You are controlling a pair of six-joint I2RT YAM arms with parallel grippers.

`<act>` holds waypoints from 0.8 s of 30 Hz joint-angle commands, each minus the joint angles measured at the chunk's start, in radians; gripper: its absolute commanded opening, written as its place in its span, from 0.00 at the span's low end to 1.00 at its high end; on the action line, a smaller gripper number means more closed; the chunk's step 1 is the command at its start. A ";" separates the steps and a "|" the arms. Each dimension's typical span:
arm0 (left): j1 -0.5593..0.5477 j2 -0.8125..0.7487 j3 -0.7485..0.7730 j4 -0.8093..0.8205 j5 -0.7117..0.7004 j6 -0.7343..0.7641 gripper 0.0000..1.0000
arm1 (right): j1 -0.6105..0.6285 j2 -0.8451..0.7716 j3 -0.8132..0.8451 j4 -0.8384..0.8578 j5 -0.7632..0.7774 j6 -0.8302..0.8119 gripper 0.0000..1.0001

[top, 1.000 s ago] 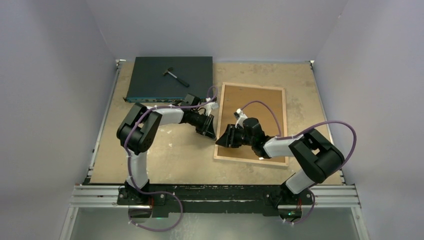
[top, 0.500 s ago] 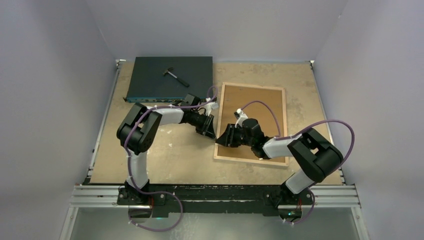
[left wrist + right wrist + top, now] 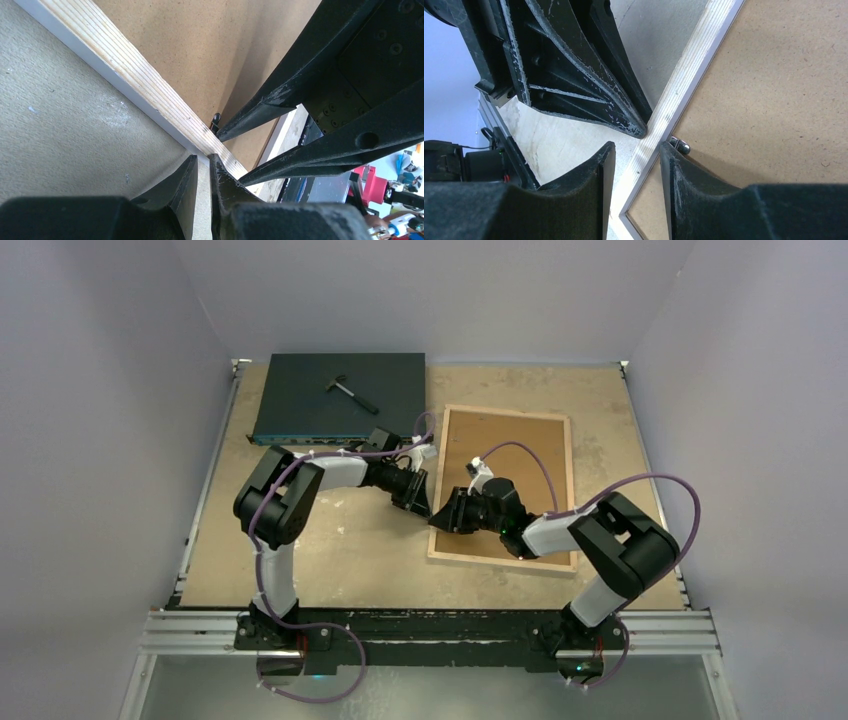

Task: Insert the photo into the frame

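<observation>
The frame [image 3: 510, 412] lies face down at the right middle of the table, its light wood rim up. A brown backing board [image 3: 505, 445] fills it. The photo is hidden. My right gripper [image 3: 637, 147] is open and straddles the frame's left rail [image 3: 694, 65] near its near corner. One finger is over the table, the other on the board [image 3: 774, 100] beside a small metal clip [image 3: 681, 146]. From the table side, my left gripper [image 3: 202, 157] touches the same rail [image 3: 135, 82] with its tips. Its jaws are all but shut, with nothing in the thin slit.
A dark flat box [image 3: 300, 400] lies at the back left with a small hammer-like tool [image 3: 350, 392] on it. The two grippers [image 3: 432, 518] nearly touch at the frame's left rail. Grey walls close the table in on three sides.
My right arm has shifted slightly left along the frame's rail, and its jaws have narrowed a little. The left arm and the frame stay where they were.
</observation>
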 commanded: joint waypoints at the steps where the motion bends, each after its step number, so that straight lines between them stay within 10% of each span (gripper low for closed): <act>1: -0.012 0.025 0.025 -0.031 -0.029 0.050 0.12 | 0.003 -0.063 0.013 -0.053 -0.010 -0.016 0.42; 12: 0.030 -0.033 0.147 -0.163 -0.071 0.101 0.27 | -0.187 -0.315 0.116 -0.254 -0.022 -0.118 0.60; 24: 0.042 0.101 0.292 0.033 -0.171 -0.054 0.41 | -0.428 0.002 0.365 -0.171 -0.132 -0.207 0.67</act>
